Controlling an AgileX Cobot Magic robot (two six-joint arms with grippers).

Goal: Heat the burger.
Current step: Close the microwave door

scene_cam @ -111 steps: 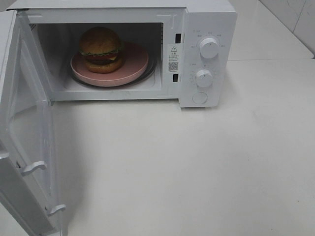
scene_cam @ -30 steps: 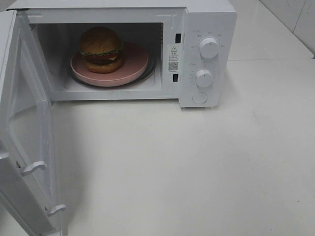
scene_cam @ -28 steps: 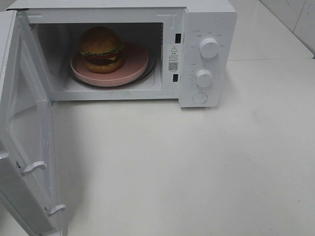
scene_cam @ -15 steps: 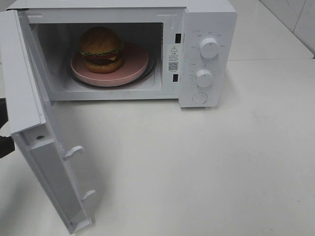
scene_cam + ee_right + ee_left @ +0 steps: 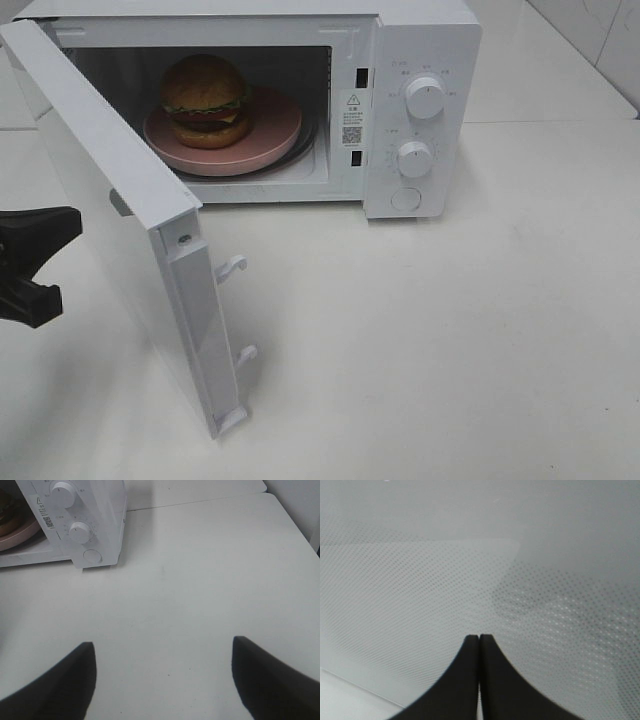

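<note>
The burger [image 5: 205, 100] sits on a pink plate [image 5: 272, 135] inside the white microwave [image 5: 425, 40]. The microwave door [image 5: 115, 185] stands about half open, hinged on the left. My left gripper [image 5: 68, 224] is at the left edge of the high view, behind the door's outer face. In the left wrist view the left gripper [image 5: 479, 640] is shut, empty, with its tips at the door's dotted window [image 5: 470, 570]. The right gripper [image 5: 162, 645] is open and empty above bare table, out of the high view; its wrist view shows the plate's edge [image 5: 17, 532].
Two round knobs [image 5: 425, 98] [image 5: 414, 158] and a round button [image 5: 405, 199] sit on the microwave's right panel. White tabletop [image 5: 450, 340] stretches in front and to the right. A tiled wall [image 5: 600, 40] is at the far right.
The microwave door has swung from wide open to about half shut. My left gripper has come into view at the left edge, behind the door.
</note>
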